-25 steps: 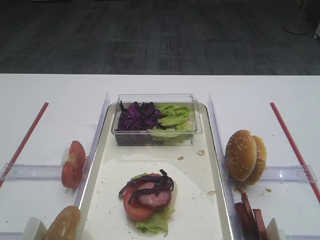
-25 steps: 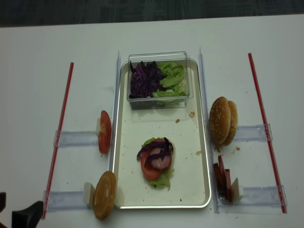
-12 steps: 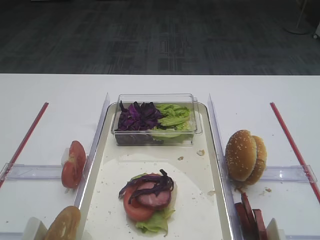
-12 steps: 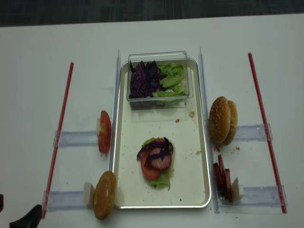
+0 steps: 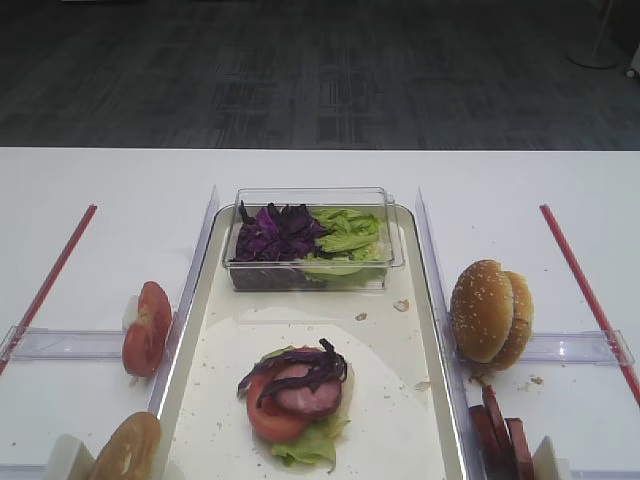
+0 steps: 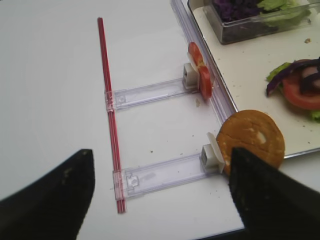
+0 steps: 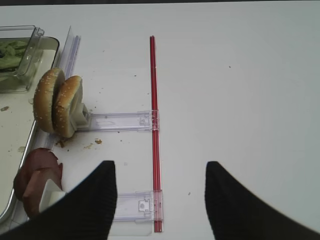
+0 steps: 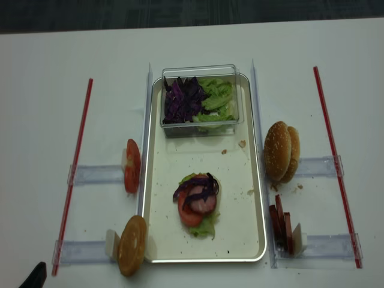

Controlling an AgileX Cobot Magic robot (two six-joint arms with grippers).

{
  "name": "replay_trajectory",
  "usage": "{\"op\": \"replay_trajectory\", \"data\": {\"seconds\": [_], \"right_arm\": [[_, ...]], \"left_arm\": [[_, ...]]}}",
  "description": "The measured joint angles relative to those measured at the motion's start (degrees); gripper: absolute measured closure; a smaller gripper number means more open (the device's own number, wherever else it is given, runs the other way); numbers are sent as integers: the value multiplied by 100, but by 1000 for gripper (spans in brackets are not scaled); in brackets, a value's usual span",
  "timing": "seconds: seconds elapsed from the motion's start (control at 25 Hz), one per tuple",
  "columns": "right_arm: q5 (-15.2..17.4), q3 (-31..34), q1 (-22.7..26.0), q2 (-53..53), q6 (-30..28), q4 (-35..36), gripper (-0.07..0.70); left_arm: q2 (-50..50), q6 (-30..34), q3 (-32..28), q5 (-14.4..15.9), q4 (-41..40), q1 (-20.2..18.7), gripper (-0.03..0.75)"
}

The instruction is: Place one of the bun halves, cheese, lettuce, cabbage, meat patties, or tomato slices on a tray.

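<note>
Cabbage (image 8: 198, 189) tops meat (image 8: 203, 204), tomato (image 8: 187, 214) and lettuce (image 8: 205, 227) on the tray (image 8: 240, 180); left gripper (image 6: 150, 200) gapes wide, holding nothing; right gripper (image 7: 159, 200) stands narrowed, holding nothing.

I see four views. The first high camera looks forward and down across the table from the near edge, taking in the tray (image 5: 425, 300) and dark floor beyond. The second high camera looks almost straight down, showing the whole tray (image 8: 259, 198). My left wrist camera sits low over the table's left side, facing forward; my right wrist camera likewise on the right. Both wrist views catch a tray edge, shared with the high views.
</note>
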State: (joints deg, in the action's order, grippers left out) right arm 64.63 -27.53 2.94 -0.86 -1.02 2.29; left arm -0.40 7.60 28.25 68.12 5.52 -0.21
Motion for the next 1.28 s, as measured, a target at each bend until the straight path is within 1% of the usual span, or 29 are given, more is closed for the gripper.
{"op": "replay_trajectory", "data": {"seconds": [1.28], "right_arm": [[0, 0, 0, 0, -10, 0, 204]], "left_arm": [[-57, 99, 0, 0, 58, 0, 203]]}}
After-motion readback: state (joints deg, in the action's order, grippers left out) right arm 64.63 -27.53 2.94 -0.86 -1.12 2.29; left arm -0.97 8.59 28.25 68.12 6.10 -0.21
